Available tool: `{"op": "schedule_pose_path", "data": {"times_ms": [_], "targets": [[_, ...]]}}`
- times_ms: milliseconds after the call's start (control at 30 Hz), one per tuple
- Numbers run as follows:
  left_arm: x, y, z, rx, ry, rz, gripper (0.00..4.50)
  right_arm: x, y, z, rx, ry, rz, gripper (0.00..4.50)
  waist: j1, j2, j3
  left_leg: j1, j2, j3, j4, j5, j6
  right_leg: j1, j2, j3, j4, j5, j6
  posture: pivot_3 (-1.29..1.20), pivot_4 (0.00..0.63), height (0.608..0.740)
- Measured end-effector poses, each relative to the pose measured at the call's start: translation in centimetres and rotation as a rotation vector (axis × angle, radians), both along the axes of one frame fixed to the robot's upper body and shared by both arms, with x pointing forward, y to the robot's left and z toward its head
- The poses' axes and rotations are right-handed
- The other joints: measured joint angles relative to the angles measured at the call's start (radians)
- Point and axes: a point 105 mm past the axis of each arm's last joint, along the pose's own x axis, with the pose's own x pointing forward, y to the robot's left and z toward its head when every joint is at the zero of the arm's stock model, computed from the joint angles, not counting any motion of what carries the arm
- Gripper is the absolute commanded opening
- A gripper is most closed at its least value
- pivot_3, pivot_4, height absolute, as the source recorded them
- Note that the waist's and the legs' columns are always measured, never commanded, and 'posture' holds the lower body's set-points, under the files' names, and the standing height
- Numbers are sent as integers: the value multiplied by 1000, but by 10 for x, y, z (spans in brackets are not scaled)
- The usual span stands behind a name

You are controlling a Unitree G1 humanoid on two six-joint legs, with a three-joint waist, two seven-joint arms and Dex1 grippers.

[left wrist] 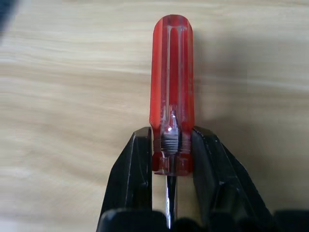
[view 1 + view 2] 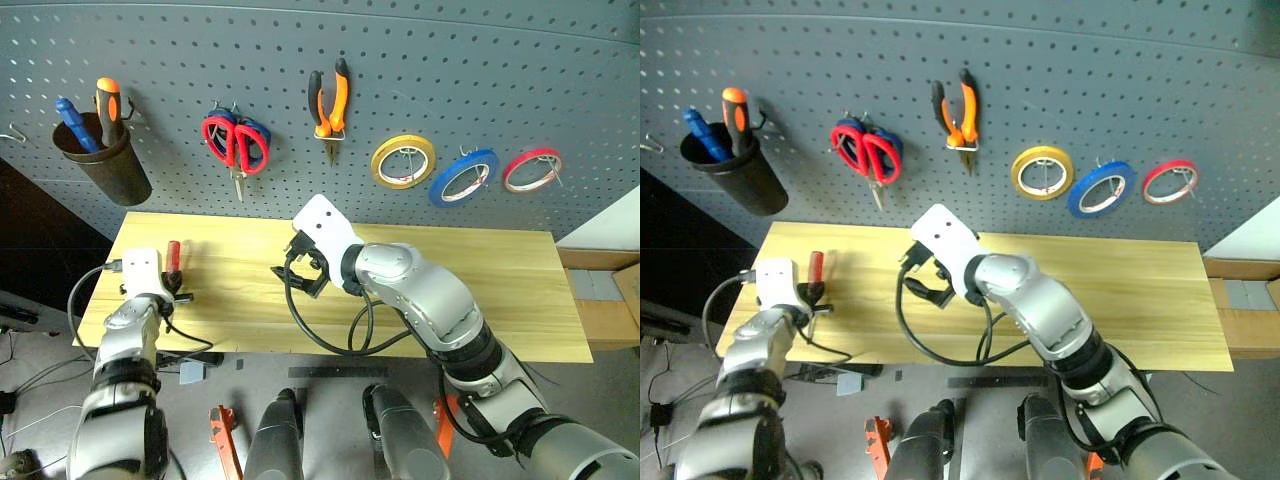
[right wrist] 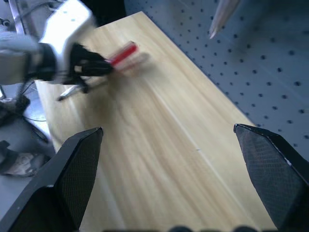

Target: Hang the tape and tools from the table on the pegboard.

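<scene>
Hanging done for tape [image 2: 463, 176], scissors [image 2: 235, 140], pliers [image 2: 330, 98]; left gripper [image 1: 171, 150] jaws clamp screwdriver [image 1: 173, 87] over bench [image 2: 480, 290]; right gripper [image 3: 169, 179] jaws wide.

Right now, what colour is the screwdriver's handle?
Translucent red; the screwdriver shows best in the left wrist view.

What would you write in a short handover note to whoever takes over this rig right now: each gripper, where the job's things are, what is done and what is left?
Left gripper: shut on the red-handled screwdriver, low over the table near its left end.
Right gripper: open and holding nothing, above the table's middle.
Done: red-handled scissors, pliers and blue tape hang on the pegboard.
Left: lift the screwdriver and put it up on the pegboard.
</scene>
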Motion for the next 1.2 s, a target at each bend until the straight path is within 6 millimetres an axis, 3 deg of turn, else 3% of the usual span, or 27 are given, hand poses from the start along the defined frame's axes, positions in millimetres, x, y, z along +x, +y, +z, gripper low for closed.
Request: {"op": "schedule_pose_path", "data": {"times_ms": [133,233,367,500,700,800,967,1200], "targets": [[-33,-7,18,157,-119,-3,787,-4,-11,9,-1,-34,38,4500,4,-1,-2,0,1,0,0,-1,-1,0,0,1,0,0,0,-57,252,740],[-66,-26,31,245,-208,-12,787,-5,-27,19,-4,-73,64,4500,10,-2,-3,1,1,1,0,-1,-1,1,-1,1,-1,0,-1,-39,242,740],[-78,-49,64,367,-327,-78,787,-7,-42,28,2,-114,112,4500,35,-3,-4,1,3,2,1,1,-4,1,4,-3,0,2,-3,-16,224,740],[-70,-69,124,502,-520,-141,787,-12,-48,44,41,-192,186,4500,48,-3,-8,1,3,3,2,2,-5,2,7,-3,0,2,-4,-5,206,740],[-56,-82,241,636,-870,-131,787,-21,-49,56,115,-198,272,4500,55,-5,-18,1,2,3,2,2,-5,2,11,-3,0,3,-4,-13,190,740],[-47,-82,274,617,-970,-115,787,-18,-49,58,127,-207,268,4500,53,-6,-21,1,1,5,2,2,-6,2,11,-2,0,3,-4,-22,186,740],[-23,-74,299,548,-1039,-100,787,-10,-49,60,139,-218,226,4500,52,-6,-22,1,0,5,2,2,-6,2,11,-3,0,3,-4,-47,190,740],[17,-61,290,462,-1019,-74,787,-3,-48,64,142,-249,184,4500,50,-6,-22,1,0,5,3,4,-9,2,11,-3,1,3,-5,-92,203,740]]}}
